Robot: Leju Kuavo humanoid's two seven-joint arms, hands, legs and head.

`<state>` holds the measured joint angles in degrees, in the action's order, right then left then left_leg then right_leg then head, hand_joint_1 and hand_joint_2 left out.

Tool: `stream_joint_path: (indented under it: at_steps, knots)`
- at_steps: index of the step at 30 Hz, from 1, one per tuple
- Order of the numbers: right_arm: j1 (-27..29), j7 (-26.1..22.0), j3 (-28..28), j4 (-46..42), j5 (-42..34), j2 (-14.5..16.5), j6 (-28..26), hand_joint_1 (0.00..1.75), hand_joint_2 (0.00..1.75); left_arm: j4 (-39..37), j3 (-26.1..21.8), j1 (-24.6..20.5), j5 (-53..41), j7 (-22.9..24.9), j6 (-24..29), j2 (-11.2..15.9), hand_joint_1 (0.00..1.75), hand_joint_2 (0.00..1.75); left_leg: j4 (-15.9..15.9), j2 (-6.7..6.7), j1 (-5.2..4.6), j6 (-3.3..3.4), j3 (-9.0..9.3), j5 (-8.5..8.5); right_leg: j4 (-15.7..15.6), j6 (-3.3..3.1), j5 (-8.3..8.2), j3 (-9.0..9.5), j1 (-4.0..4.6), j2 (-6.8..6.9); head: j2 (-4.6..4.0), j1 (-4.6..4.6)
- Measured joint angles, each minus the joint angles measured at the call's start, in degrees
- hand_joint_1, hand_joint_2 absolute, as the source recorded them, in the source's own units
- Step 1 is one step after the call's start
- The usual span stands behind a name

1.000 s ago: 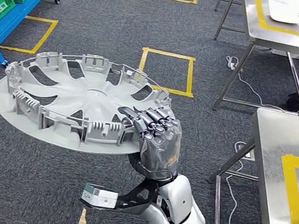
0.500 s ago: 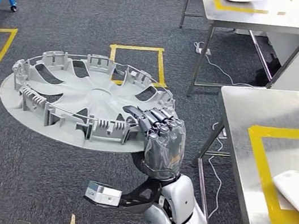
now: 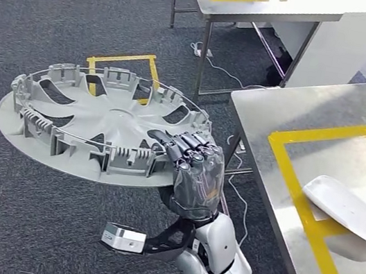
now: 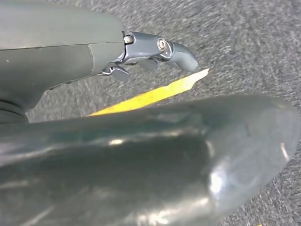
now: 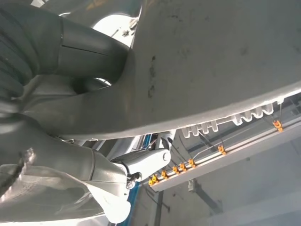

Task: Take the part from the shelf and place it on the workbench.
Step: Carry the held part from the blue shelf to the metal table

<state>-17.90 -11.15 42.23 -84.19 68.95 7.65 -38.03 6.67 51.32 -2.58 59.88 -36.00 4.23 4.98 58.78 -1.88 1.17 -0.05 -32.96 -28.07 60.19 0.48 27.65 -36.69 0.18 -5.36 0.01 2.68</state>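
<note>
Beside the steel counter (image 3: 302, 108), the robot's right hand (image 3: 193, 170) grips a grey wheel cover (image 3: 101, 123) by its near rim, flat above the carpet; carrying it level and clear of the white part (image 3: 347, 207) already there looks wise.

Light grey part (image 3: 103, 127); steel workbench (image 3: 279, 118), yellow tape (image 3: 314, 226); dark speckled carpet (image 3: 8, 213).

Even, bright overhead light is seen; soft glare lies on the steel surface (image 3: 300, 121). Wrist views are blurred close up.
</note>
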Motion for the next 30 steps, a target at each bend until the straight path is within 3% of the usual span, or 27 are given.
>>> stream_joint_path:
  at_steps: [2,4,5,6,7,9,11,13,14,16,18,20,21,23,25,27,29,30]
  knots:
    - [-0.1,0.02,-0.03,0.0,0.19,0.01,0.0,1.75,1.75,-0.01,0.04,0.02,0.05,-0.01,-0.01,0.03,0.0,0.0,-0.27,1.39,-0.09,0.58,0.09,0.09,5.61,0.42,3.0,-2.79,0.08,3.56,-0.01,0.33]
    - [-0.08,0.14,-0.05,0.02,0.38,-0.01,0.0,1.75,1.75,-0.02,0.14,0.2,0.22,-0.02,-0.01,0.07,0.0,0.0,-0.26,2.94,-0.25,0.8,0.08,0.01,12.69,0.73,5.72,-6.26,-0.12,4.82,-0.01,0.43]
    - [-0.03,0.27,-0.07,0.02,0.46,-0.03,0.0,1.75,1.75,-0.02,0.23,0.22,0.34,-0.02,-0.02,0.09,0.0,0.0,-0.26,3.73,-0.29,0.81,0.09,-0.05,14.16,0.8,5.81,-7.04,-0.19,4.95,-0.01,0.43]
    - [0.0,0.42,-0.08,0.02,0.55,-0.04,0.0,1.75,1.75,-0.02,0.32,0.18,0.45,-0.02,-0.03,0.09,0.0,0.0,-0.26,4.45,-0.31,0.8,0.14,-0.11,13.48,0.79,4.91,-6.72,-0.23,5.11,-0.01,0.44]
    - [0.01,0.54,-0.09,0.02,0.63,-0.04,0.0,1.75,1.75,-0.02,0.43,0.12,0.55,-0.01,-0.06,0.08,0.0,0.0,-0.26,5.13,-0.32,0.73,0.24,-0.2,10.55,0.69,3.2,-5.17,-0.22,5.53,-0.01,0.45]
    - [-0.12,0.68,-0.1,0.01,0.77,-0.04,0.0,1.75,1.75,-0.02,0.67,0.03,0.68,0.0,-0.09,0.05,0.0,0.0,-0.24,6.32,-0.45,0.4,0.55,-0.47,2.53,0.21,0.36,-0.72,0.27,8.01,-0.01,0.45]
    - [-0.25,0.68,-0.1,-0.01,0.86,-0.03,0.0,1.75,1.75,-0.02,0.91,0.04,0.73,0.04,-0.1,0.04,0.0,0.0,-0.19,7.44,-0.69,-0.07,0.79,-0.7,-1.57,-0.46,-0.31,1.67,0.87,9.68,0.0,0.38]
    - [-0.21,0.74,-0.13,-0.01,0.9,-0.04,0.0,1.75,1.75,-0.02,1.12,-0.06,0.74,0.07,-0.1,0.05,0.0,0.0,-0.35,8.7,-0.77,-0.6,1.11,-0.81,-1.89,-1.09,-0.4,1.78,1.02,8.58,0.0,0.33]
    - [-0.16,0.78,-0.14,-0.02,0.9,-0.04,0.0,1.75,1.75,-0.02,1.21,-0.17,0.75,0.07,-0.1,0.05,0.0,0.0,-0.26,8.48,-0.68,-0.91,1.28,-1.06,-2.13,-1.37,-0.56,1.86,0.89,7.86,-0.01,0.28]
    - [-0.19,0.82,-0.16,-0.07,0.9,-0.03,0.0,1.75,1.75,-0.03,1.37,-0.33,0.75,0.07,-0.11,-0.02,0.0,0.0,2.18,5.91,-0.42,-1.42,0.46,-2.87,-2.63,-1.99,-0.91,2.15,0.47,6.58,-0.01,0.07]
    - [-0.23,0.79,-0.16,-0.1,0.91,-0.01,0.0,1.75,1.75,-0.05,1.44,-0.15,0.8,0.08,-0.11,-0.03,0.0,0.0,8.95,2.99,-0.24,-1.69,-2.75,-6.23,-2.72,-2.29,-1.03,2.27,0.26,5.21,-0.01,-0.16]
    - [-0.17,0.79,-0.17,-0.1,0.96,-0.02,0.0,1.75,1.75,-0.08,1.46,0.16,0.92,0.09,-0.11,0.05,0.0,0.0,14.92,2.37,-0.23,-1.89,-5.98,-7.86,-2.63,-2.36,-1.03,2.3,0.26,3.51,-0.01,-0.24]
    - [-0.14,0.85,-0.17,-0.09,1.03,-0.02,0.0,1.75,1.75,-0.09,1.48,0.23,1.0,0.09,-0.15,0.07,0.0,0.0,15.18,2.27,-0.21,-1.93,-6.44,-6.95,-2.53,-2.35,-1.02,2.31,0.24,2.59,-0.01,-0.24]
    - [-0.13,1.02,-0.16,-0.09,1.27,-0.02,0.0,1.75,1.75,-0.09,1.59,0.18,1.22,0.09,-0.24,0.1,0.0,0.0,9.66,1.44,-0.06,-1.89,-4.44,-2.57,-2.15,-2.15,-0.9,2.34,0.11,0.89,-0.01,-0.25]
    - [-0.19,1.21,-0.17,-0.11,1.52,-0.02,0.0,1.75,1.75,-0.13,1.81,0.06,1.46,0.07,-0.31,0.12,0.0,0.0,3.2,-1.1,0.23,-1.69,-1.72,0.11,-1.56,-1.7,-0.69,2.06,0.06,-0.53,-0.01,-0.23]
    - [-0.24,1.32,-0.18,-0.19,1.81,-0.03,0.0,1.75,1.75,-0.19,2.17,0.02,1.78,0.01,-0.32,0.11,0.0,0.0,0.9,-2.47,0.23,-1.29,-0.76,0.03,-1.27,-1.02,-0.78,1.43,-0.11,-1.79,-0.01,-0.25]
    - [-0.16,1.33,-0.18,-0.28,2.08,-0.05,0.0,1.75,1.75,-0.2,2.57,-0.1,2.01,-0.03,-0.32,0.03,0.0,0.0,0.42,-1.37,0.22,-0.62,-0.63,0.16,-1.34,-0.29,-0.98,0.79,-0.28,-2.61,-0.01,-0.28]
    - [-0.15,1.33,-0.18,-0.31,2.13,-0.06,0.0,1.75,1.75,-0.2,2.71,-0.21,2.04,-0.04,-0.33,0.01,0.0,0.0,0.19,-0.72,0.3,-0.23,-0.55,0.3,-0.92,0.03,-0.6,0.37,-0.18,-1.78,-0.01,-0.1]
